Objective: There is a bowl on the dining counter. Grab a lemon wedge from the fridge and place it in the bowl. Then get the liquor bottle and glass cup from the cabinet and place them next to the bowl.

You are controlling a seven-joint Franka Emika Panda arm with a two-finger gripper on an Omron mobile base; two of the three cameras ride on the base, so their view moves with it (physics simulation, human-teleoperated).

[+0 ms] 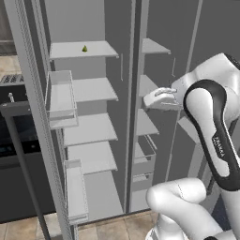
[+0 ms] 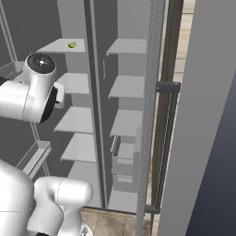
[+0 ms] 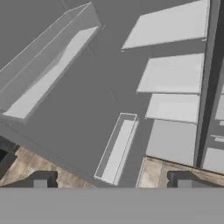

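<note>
Grey kitchen walls frame the fridge (image 1: 126,117), which stands with both doors swung wide and its white shelves (image 1: 89,89) bare to view in two columns split by a dark centre post. On the top left shelf, around the middle of its depth, sits the lemon wedge (image 1: 85,48), a tiny yellow-green piece; from the right base camera it shows at the same shelf's right part (image 2: 72,44). Door bins (image 1: 61,98) hang on the inside of the left door, one high and one low. A dark bar handle (image 2: 161,138) runs down the outer edge of the right door.

White arm links (image 1: 211,122) rise in front of the right column, the hand pointing in toward the middle shelves, well below the wedge and apart from it. In the hand camera the gripper (image 3: 111,181) has its two dark fingertips (image 3: 41,179) spread wide with nothing between them, looking across the left door bins and the lower shelves toward the tiled floor (image 3: 39,170).
</note>
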